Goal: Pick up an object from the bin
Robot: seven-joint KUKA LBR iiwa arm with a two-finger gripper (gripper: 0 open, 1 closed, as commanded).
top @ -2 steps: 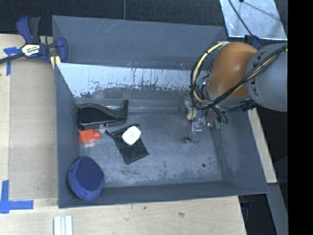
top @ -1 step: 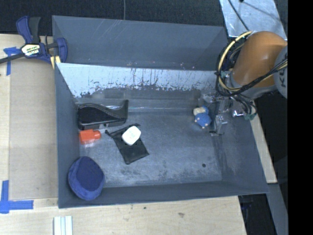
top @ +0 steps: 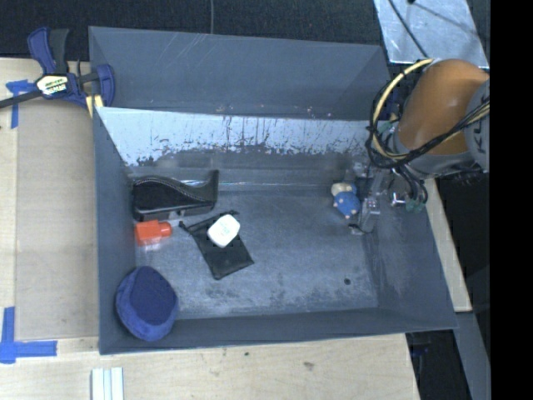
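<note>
Camera view: the tool [top: 364,218] is low at the right side of the bin [top: 250,73], close to the right wall, with the arm's orange cover above it. I cannot tell whether the tool is released or clenched from this angle.

The nearest candidate is a small blue-and-cream thing [top: 342,200], just beside the tool on its left, towards the back of the floor. It is touching or nearly touching the tool. I can't confirm it is actually gripped, so I'm not calling it held.

Everything else lies well apart on the left:
- black curved thing [top: 171,194] near the back
- orange block [top: 152,232] just below it
- white rounded piece [top: 223,230] resting on a black flat pad [top: 223,257]
- blue round cloth thing [top: 146,303] in the front-left corner

Progress, my read: the approach is done and the tool is at the object. A secure grasp is unconfirmed and no lift clear of the bin is evident — closing on it, if that's not done, and raising it out are what's left.
</note>
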